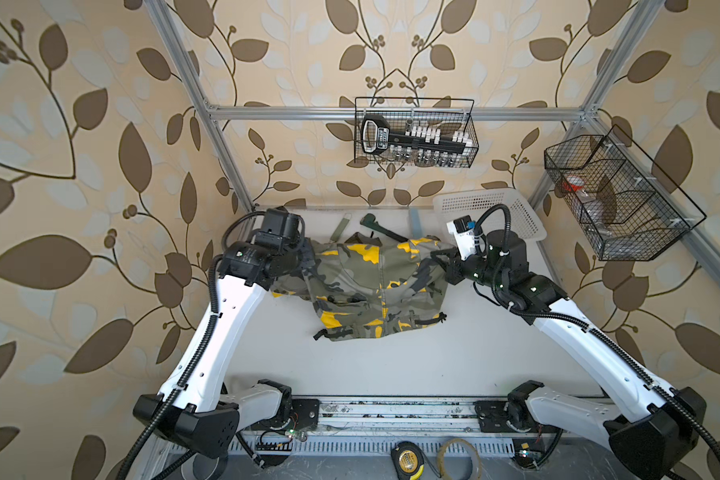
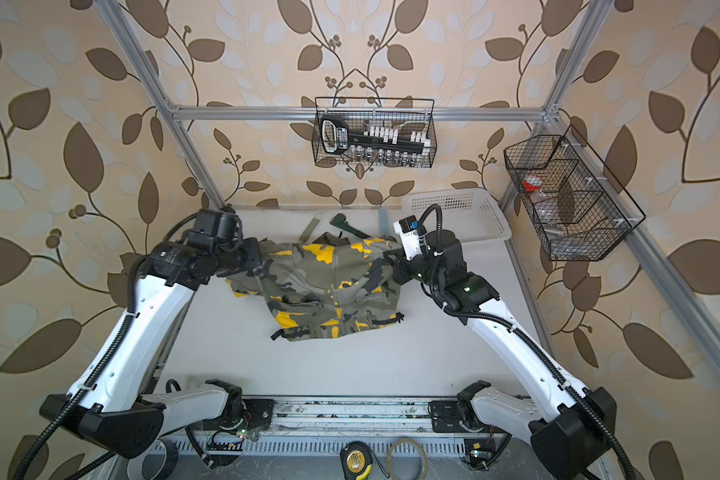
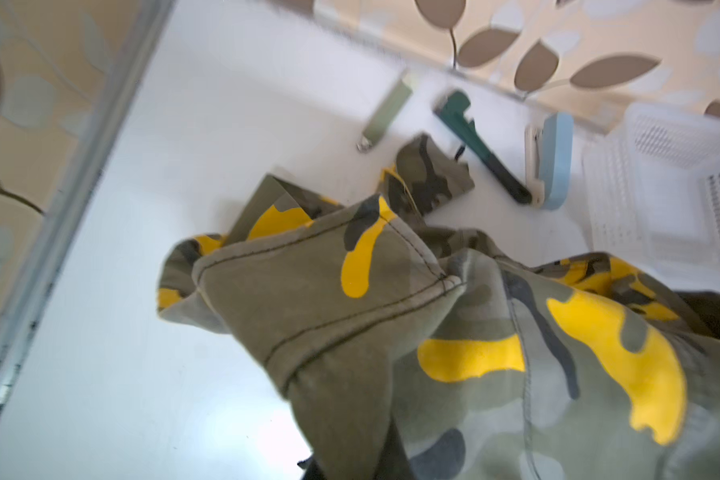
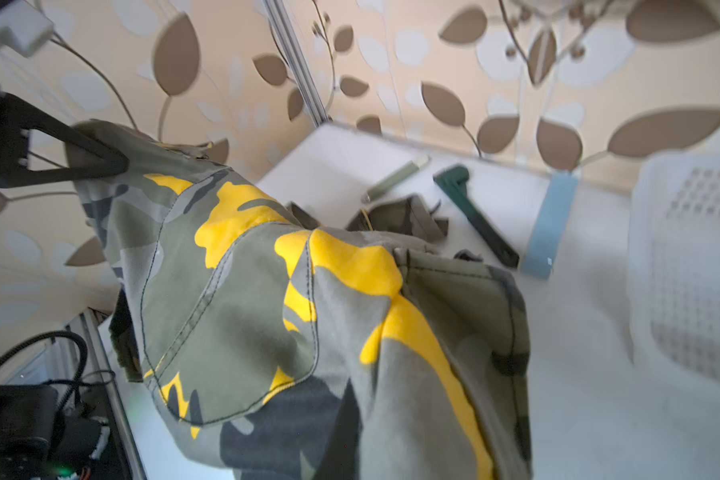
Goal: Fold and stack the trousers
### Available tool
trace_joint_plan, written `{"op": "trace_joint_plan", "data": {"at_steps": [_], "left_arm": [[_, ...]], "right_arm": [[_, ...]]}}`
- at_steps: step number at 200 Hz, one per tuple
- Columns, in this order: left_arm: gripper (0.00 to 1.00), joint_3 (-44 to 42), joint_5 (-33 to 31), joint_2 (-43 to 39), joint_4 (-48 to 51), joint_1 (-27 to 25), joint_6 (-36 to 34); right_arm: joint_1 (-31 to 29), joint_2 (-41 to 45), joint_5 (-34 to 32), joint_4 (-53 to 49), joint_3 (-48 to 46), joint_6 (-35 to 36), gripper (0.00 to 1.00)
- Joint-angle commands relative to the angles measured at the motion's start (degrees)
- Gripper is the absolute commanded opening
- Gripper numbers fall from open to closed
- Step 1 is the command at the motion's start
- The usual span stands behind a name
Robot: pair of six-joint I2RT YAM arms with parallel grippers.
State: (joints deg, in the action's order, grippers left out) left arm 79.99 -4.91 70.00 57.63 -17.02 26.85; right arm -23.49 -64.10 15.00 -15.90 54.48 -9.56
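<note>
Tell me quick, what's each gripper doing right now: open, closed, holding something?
Left gripper: closed, gripping one side of the trousers.
Right gripper: closed, gripping the opposite side of the trousers.

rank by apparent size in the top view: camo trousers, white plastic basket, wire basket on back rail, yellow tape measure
1. olive-grey camouflage cloth trousers
2. black wire basket on the back rail and white perforated plastic basket: about alike, the white one partly hidden, so not ranked
3. yellow and black tape measure
</note>
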Motion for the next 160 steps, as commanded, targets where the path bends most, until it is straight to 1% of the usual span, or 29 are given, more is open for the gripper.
{"op": "trace_joint_plan", "data": {"at_steps": [1, 26, 37, 54, 68, 74, 120, 128, 133, 150, 160], "left_arm": [[0.00, -4.44, 2.07, 0.65, -6.97, -1.88, 4.50], [0.00, -7.51, 2.85, 5.23, -10.29, -3.20, 4.13], [0.00, -7.30, 2.92, 7.38, -10.73, -3.29, 3.25], [0.00, -6.23, 1.00, 10.51, -10.37, -3.29, 1.49], [0.00, -5.24, -0.89, 12.00, -9.93, -3.29, 0.52], [0.00, -4.85, -1.13, 14.27, -9.82, -3.33, 0.08], [0.00, -2.93, -0.65, 19.54, -8.34, -3.29, -0.98], [0.00, -2.12, -0.01, 20.24, -8.02, -3.29, -0.71], [0.00, -1.25, 0.64, 20.67, -7.76, -3.29, -0.68], [0.00, 1.90, 2.62, 22.16, -6.56, -3.29, -0.07], [0.00, 3.61, 3.93, 23.23, -5.57, -3.29, 0.05]], "right_arm": [[1.97, 1.78, 1.13, -0.71, -4.95, 1.20, 0.03], [3.80, 0.95, -0.68, -0.30, -10.05, 3.19, 0.03], [4.60, 0.17, -1.84, -0.41, -11.32, 4.22, 0.03], [5.10, -1.36, -3.86, -0.08, -12.28, 5.59, 0.03], [5.75, -2.38, -3.62, 1.08, -12.62, 5.39, 0.03], [5.83, -2.88, -3.44, 1.46, -12.49, 5.20, 0.04], [5.27, -9.09, -2.51, 5.93, -10.98, 4.80, 0.07], [4.50, -10.59, -4.51, 5.53, -9.85, 6.14, 0.11], [3.74, -11.41, -6.64, 4.32, -8.62, 7.54, 0.16], [0.54, -12.30, -14.28, 0.02, -4.39, 13.06, 0.42], [-1.31, -11.36, -17.79, -2.01, -2.29, 14.93, 0.52]]}}
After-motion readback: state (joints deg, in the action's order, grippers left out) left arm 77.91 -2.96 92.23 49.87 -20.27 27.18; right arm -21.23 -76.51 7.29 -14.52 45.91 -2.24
